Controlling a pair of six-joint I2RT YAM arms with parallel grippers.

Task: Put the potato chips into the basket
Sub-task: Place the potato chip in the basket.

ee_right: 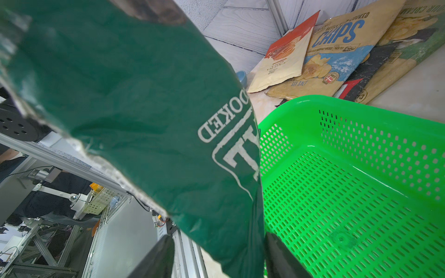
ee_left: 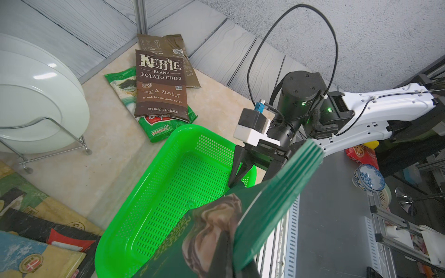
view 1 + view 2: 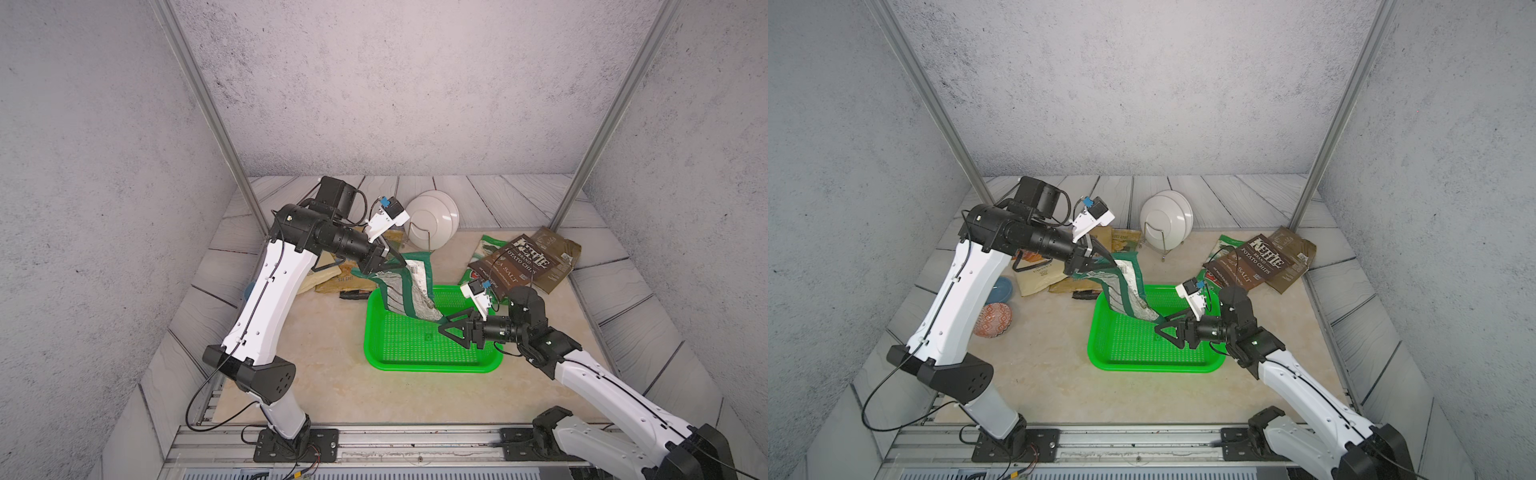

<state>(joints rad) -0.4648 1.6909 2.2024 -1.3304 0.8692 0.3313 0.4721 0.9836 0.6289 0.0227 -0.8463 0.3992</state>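
Observation:
A dark green bag of potato chips [image 3: 409, 291] [image 3: 1125, 291] hangs slanted over the far left part of the bright-green basket [image 3: 432, 368] [image 3: 1150, 368]. My left gripper [image 3: 399, 262] [image 2: 228, 260] is shut on its upper end. The bag's lower corner [image 1: 144, 120] lies between the fingers of my right gripper [image 3: 441, 326] [image 1: 216, 237], which stand open and apart from it on one side. The basket's floor [image 2: 168, 192] is bare. A brown Kettle bag [image 3: 519, 266] [image 2: 161, 84] lies on a green bag [image 3: 486, 245] and another brown one [image 3: 557, 257] at the back right.
More bags lie piled at the back left, among them a tan CHIPS bag [image 1: 337, 48] and a tan bag [image 3: 332, 278]. White plates [image 3: 432, 220] stand in a wire rack at the back. A blue bowl [image 3: 998, 289] and a red patterned bowl [image 3: 992, 320] sit beside the left arm.

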